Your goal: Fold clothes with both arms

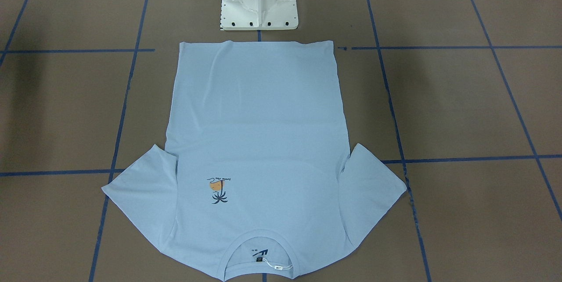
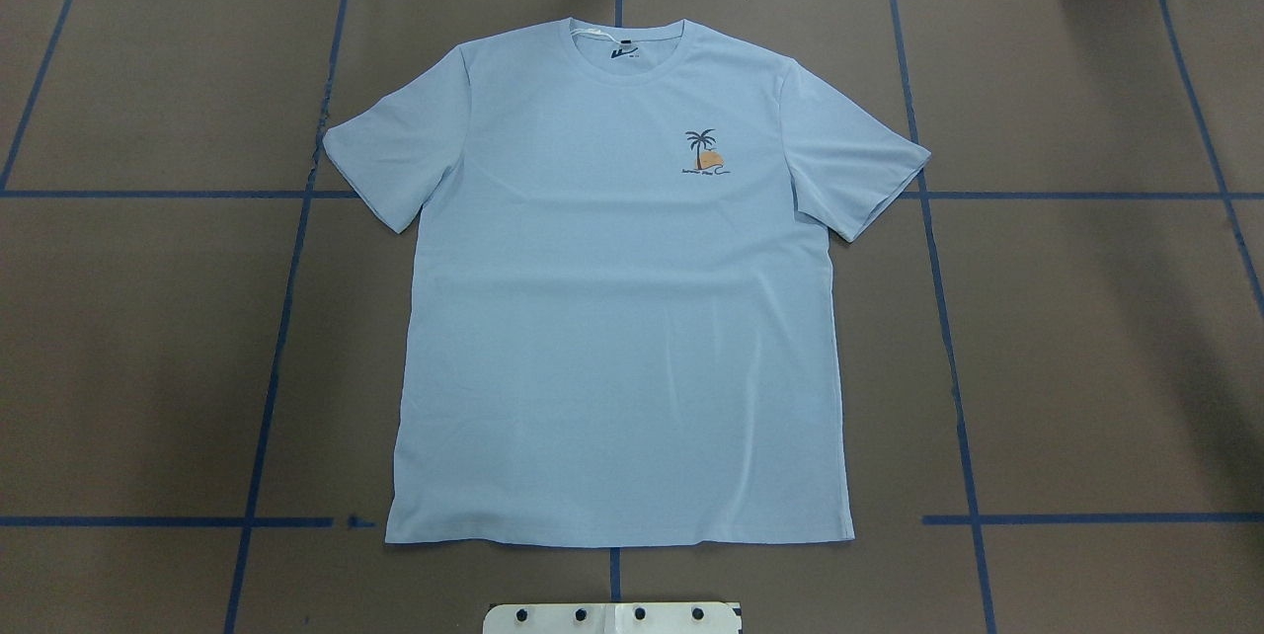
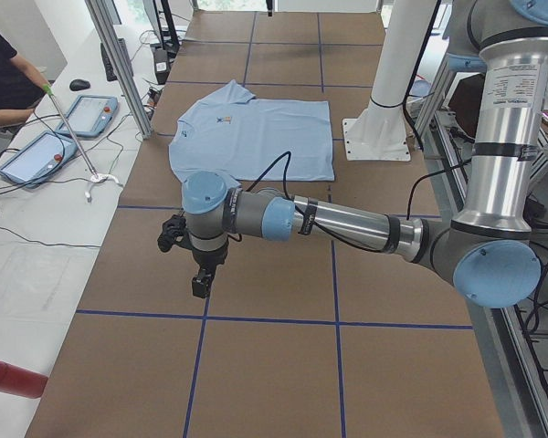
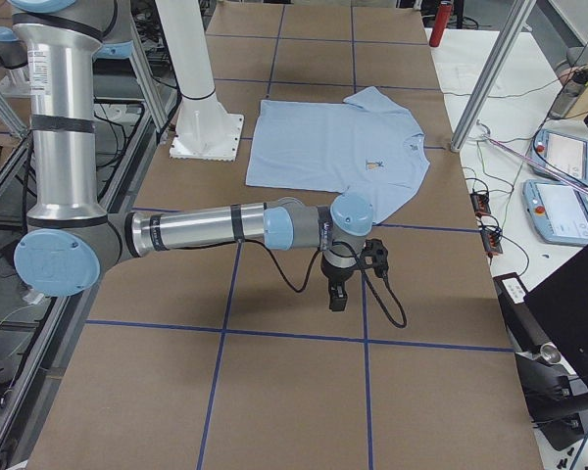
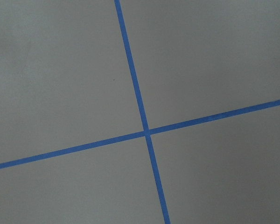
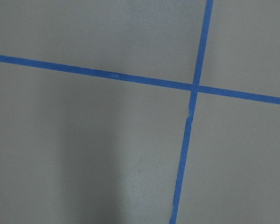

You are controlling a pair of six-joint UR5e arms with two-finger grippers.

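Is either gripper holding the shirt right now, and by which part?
Nothing is held. The T-shirt lies flat and untouched. The left gripper and right gripper hang over the table, away from it.

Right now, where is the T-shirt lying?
In the overhead view the T-shirt lies spread flat, print up, in the middle of the table, hem nearest the white pedestal base, collar toward the far edge.

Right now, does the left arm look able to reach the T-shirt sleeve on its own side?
Probably yes: the left arm holds its end effector over bare table beside the T-shirt, and nothing lies between it and that sleeve.
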